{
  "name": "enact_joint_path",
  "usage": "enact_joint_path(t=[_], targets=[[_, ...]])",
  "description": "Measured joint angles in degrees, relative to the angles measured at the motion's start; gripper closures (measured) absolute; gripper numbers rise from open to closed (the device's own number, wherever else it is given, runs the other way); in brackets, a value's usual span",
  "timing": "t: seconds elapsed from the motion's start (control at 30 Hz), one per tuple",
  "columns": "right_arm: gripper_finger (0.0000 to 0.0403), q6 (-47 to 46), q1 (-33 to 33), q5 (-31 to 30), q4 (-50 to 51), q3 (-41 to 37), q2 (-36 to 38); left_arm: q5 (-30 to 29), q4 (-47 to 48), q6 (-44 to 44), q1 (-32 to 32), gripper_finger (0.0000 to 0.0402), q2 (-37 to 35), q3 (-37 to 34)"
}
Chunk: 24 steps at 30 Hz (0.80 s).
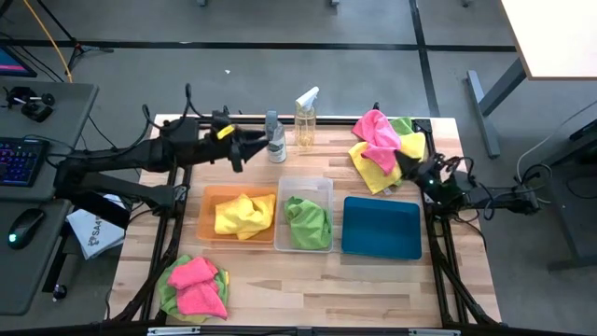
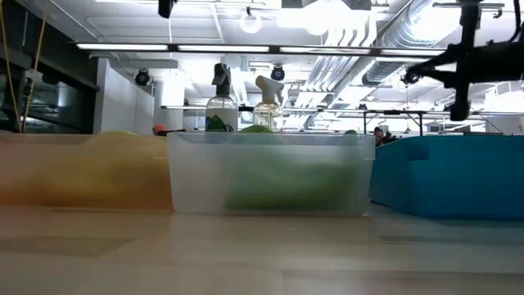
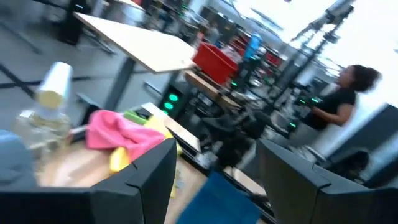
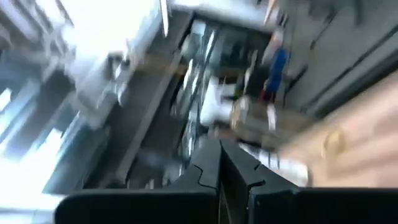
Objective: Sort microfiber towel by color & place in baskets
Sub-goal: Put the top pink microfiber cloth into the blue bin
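Note:
My left gripper [image 1: 244, 149] [image 3: 217, 155] hangs open above the table's far side, just left of two spray bottles [image 1: 289, 131], and holds nothing. My right gripper [image 1: 409, 168] [image 4: 219, 149] is shut and empty beside a pile of pink, yellow and green towels [image 1: 381, 149] [image 3: 121, 134] at the far right. A yellow towel [image 1: 244, 215] lies in the orange basket [image 1: 207, 201]. A green towel [image 1: 308, 222] [image 2: 282, 180] lies in the clear basket [image 1: 325, 187]. The blue basket [image 1: 382, 227] [image 2: 450, 176] holds no towel. A pink towel on a green one [image 1: 194, 285] lies near the table's near-left corner.
The three baskets stand side by side across the table's middle. The spray bottles stand upright at the far edge. Bare wood shows along the near edge, right of the near-left towels. A person [image 3: 339, 99] shows in the room beyond the table. A desk with a keyboard [image 1: 19, 159] stands to the left.

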State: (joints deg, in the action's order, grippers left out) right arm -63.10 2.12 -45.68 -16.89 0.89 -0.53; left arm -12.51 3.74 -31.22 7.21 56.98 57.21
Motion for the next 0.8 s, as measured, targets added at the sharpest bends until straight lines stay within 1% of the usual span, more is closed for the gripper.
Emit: enact_joint_path(t=[0.03, 0.1, 0.17, 0.23, 0.3, 0.33, 0.37, 0.43, 0.5, 0.6, 0.7, 0.73, 0.8], targets=[[0.0402, 0.95, 0.01, -1.21, -1.55, 0.33, 0.0, -0.84, -0.01, 0.2, 0.33, 0.0193, 0.05, 0.0], [0.0402, 4.16, 0.01, -1.41, -5.16, 1.17, 0.02, -1.47, 0.01, 0.26, 1.32, 0.0193, 0.08, 0.0], [0.0402, 7.76, 0.01, -1.28, -8.37, 1.98, -0.2, -1.09, -0.01, 0.31, 2.45, 0.0193, 0.04, 0.0], [0.0402, 13.85, -0.13, -1.23, -11.87, 3.92, -1.19, 0.18, 0.14, 1.41, 3.6, 0.0193, 0.06, 0.0], [0.0402, 21.01, -0.89, -0.85, -12.53, 7.16, -3.11, 1.31, 0.5, 3.41, 4.98, 0.0193, 0.06, 0.0], [0.0402, 23.05, -1.42, -0.86, -11.14, 9.22, -4.63, 1.75, 0.61, 4.56, 5.79, 0.0193, 0.06, 0.0], [0.0402, 23.79, -2.09, -1.0, -8.27, 11.57, -6.35, 1.95, 0.74, 5.55, 6.78, 0.0193, 0.06, 0.0], [0.0402, 24.83, -3.7, -1.05, 0.55, 17.14, -10.12, 2.36, 1.08, 7.25, 8.96, 0.0193, 0.06, 0.0], [0.0402, 25.54, -5.2, -0.72, 9.29, 23.17, -14.81, 4.66, 1.12, 8.5, 11.51, 0.0193, 0.06, 0.0], [0.0402, 25.66, -7.21, 0.18, 18.17, 31.45, -23.17, 11.61, 1.51, 8.87, 15.69, 0.0193, -0.19, 0.0], [0.0402, 26.85, -9.65, 2.41, 26.68, 38.96, -31.27, 18.1, 4.12, 9.89, 19.61, 0.0193, -1.48, -0.02], [0.0402, 25.25, -10.87, 2.68, 30.03, 41.11, -33.72, 19.32, 5.85, 10.56, 20.62, 0.0193, -2.01, -0.02], [0.0402, 18.52, -14.37, 3.72, 39.28, 45.37, -38.83, 20.57, 10.03, 11.88, 22.43, 0.0193, -3.03, -0.02]])
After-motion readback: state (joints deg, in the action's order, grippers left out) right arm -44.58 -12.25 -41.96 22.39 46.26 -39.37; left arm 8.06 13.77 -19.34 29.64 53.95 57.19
